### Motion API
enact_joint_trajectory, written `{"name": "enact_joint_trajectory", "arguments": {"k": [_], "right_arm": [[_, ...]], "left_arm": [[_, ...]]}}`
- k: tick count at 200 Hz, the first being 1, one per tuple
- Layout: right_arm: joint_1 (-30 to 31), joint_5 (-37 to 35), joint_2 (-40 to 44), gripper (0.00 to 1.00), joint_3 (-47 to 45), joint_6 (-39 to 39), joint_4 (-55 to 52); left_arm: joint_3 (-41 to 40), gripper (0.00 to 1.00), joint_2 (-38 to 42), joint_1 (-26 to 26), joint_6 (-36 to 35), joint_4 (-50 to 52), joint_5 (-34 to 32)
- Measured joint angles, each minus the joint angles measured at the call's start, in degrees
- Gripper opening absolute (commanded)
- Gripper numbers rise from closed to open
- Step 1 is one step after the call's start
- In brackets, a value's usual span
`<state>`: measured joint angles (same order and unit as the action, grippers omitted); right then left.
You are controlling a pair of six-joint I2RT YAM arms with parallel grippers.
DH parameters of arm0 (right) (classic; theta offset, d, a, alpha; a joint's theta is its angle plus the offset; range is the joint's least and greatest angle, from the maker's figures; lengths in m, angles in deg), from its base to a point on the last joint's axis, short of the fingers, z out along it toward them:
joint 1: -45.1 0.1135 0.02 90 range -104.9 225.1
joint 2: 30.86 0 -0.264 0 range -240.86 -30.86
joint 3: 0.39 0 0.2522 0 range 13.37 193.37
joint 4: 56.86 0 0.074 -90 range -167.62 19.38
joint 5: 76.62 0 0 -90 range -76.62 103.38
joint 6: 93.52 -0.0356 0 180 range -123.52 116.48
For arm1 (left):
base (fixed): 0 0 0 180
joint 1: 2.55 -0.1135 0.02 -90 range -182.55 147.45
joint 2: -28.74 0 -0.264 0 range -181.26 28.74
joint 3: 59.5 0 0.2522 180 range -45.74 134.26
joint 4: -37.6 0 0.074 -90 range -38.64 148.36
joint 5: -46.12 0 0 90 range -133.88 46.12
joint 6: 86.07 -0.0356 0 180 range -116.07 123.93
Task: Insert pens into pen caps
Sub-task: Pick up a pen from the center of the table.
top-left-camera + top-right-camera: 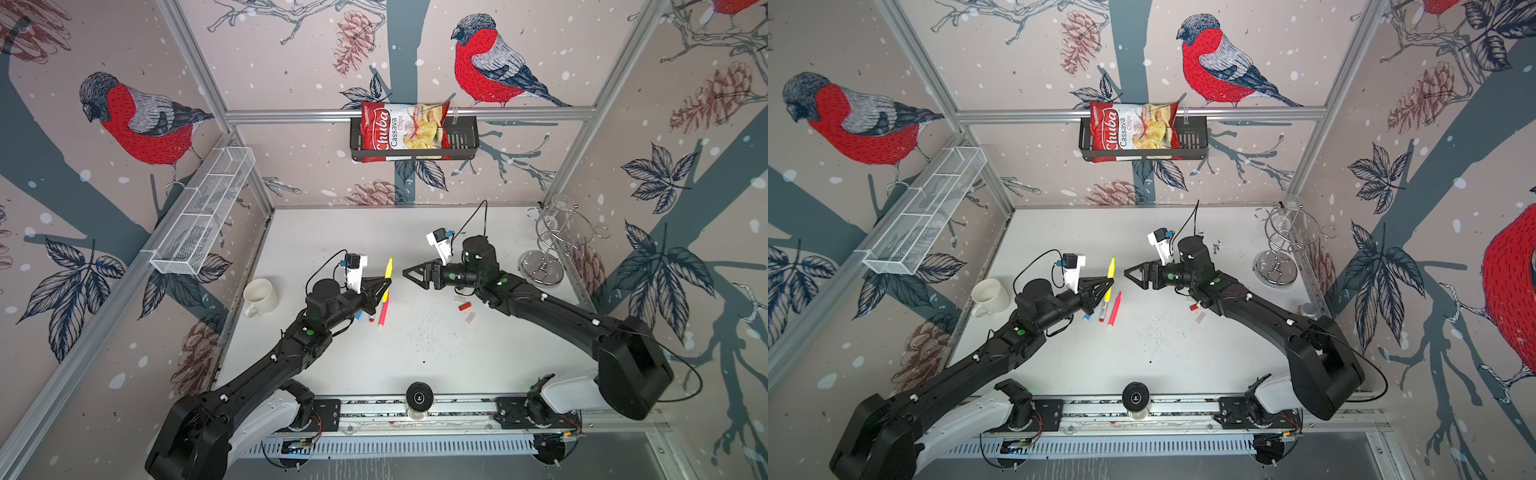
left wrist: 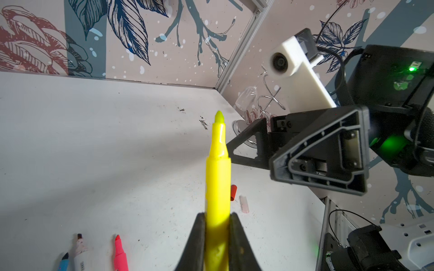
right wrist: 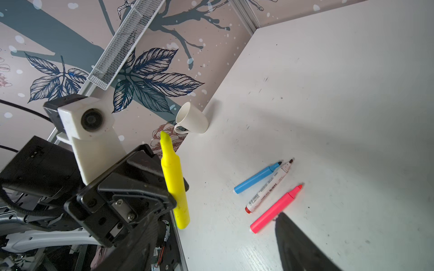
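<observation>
Yellow pen [image 2: 218, 183] is up off the table in my left gripper [image 1: 386, 283]. The jaws are clamped tight on its barrel and the pen sits crosswise to them. Its bare nib points off toward the back wall, and its blunt end sticks out the near side.

Straight across, tip to tip and close but not touching the pen, is my right gripper [image 1: 406, 272]. Its jaws stand apart and empty.

Down below my left jaws, flat on the white table [image 1: 415, 365], lie three more uncapped pens. There's the blue pen [image 3: 257, 178], the white pen with a red end [image 3: 270, 185] just beside it, and the pink pen [image 3: 276, 208] a little apart.

Behind my right jaws, down by that wrist, are the caps. A red cap [image 1: 466, 306] lies between the farther whitish cap [image 1: 459, 298] and the nearer whitish cap [image 1: 469, 318].

Further out, a white mug [image 1: 259, 296] stands on the outer side of my left arm. A wire glass rack [image 1: 548, 245] stands beyond my right arm. Far ahead of both grippers, a Chuba cassava chips bag [image 1: 401, 126] sits in a black basket [image 1: 461, 145] on the back wall.
</observation>
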<state>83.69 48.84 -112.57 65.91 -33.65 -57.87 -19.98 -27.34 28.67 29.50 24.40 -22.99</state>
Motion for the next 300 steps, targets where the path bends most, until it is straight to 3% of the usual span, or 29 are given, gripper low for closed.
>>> {"name": "enact_joint_trajectory", "arguments": {"k": [65, 300], "right_arm": [[1.79, 0.11, -1.75, 0.66, 1.68, -1.29, 1.84], [3.74, 0.0, -3.8, 0.32, 2.51, -3.06, 4.74]], "left_arm": [[0.37, 0.12, -2.78, 2.71, 1.01, -2.58, -1.51], [2.01, 0.12, -5.92, 4.24, 1.38, -4.44, -1.53]]}}
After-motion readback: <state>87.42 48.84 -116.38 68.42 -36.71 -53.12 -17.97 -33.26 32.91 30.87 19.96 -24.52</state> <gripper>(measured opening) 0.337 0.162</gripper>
